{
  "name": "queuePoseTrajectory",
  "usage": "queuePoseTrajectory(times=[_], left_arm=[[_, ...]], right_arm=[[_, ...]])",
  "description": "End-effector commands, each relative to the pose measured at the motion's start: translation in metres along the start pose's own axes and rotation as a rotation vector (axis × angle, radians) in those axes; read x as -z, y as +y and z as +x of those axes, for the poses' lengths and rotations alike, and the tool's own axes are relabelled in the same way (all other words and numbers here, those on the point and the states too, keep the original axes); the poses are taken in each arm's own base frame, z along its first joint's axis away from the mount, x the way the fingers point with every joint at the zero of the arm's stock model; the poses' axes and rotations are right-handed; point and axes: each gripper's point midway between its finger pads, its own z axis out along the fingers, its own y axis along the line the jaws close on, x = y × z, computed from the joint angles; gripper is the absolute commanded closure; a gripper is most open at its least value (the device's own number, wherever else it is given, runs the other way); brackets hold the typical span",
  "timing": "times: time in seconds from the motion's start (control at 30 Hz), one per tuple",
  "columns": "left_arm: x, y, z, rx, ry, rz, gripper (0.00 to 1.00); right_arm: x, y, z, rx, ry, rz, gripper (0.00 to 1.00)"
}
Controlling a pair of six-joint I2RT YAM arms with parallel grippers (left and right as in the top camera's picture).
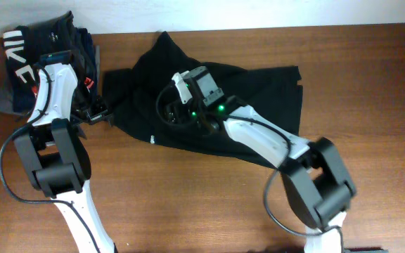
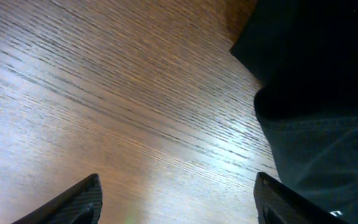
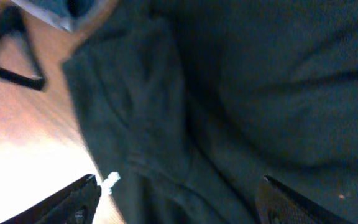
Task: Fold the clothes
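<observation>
Brown wood-grain table (image 1: 188,204), pale white strip (image 1: 273,10) beyond its far edge, bright glare on the wood

White-shelled arms (image 1: 259,137) with chunky black joints (image 1: 55,169); black cables (image 1: 1,169) loop alongside; green lights (image 1: 203,112) glow; left claw (image 2: 178,208) black-fingered.

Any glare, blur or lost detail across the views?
Overhead: sharp apart from the motion-blurred right arm, and evenly lit, but the black garment shows little fold detail. Left wrist: sharp grain, pale glare across the table. Right wrist: soft, blurred fabric; table blown out white lower left.
</observation>
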Motion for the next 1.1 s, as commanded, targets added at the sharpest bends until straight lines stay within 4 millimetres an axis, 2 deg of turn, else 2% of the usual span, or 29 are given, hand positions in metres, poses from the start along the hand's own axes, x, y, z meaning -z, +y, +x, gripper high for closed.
queuePoseTrajectory(times=[0.0, 0.23, 0.6, 0.8, 1.07], left_arm=[[0.001, 0.002, -0.004, 0.008, -0.012, -0.014, 0.17], [0.001, 0.002, -0.004, 0.008, -0.013, -0.014, 0.16], [0.001, 0.002, -0.004, 0.008, -0.013, -0.014, 0.15], [0.001, 0.002, -0.004, 0.008, -0.013, -0.014, 0.15], [0.001, 0.002, -0.006, 0.008, -0.019, -0.011, 0.16]], right_arm=[[-0.02, 0.001, 0.006, 0.002, 0.04, 0.015, 0.16], [-0.024, 0.02, 0.003, 0.136, 0.056, 0.076, 0.2], [-0.039, 0.05, 0.036, 0.298, 0.133, 0.156, 0.24], [-0.054, 0.049, 0.056, 0.307, 0.179, 0.157, 0.29], [-0.056, 0.051, 0.053, 0.343, 0.168, 0.151, 0.32]])
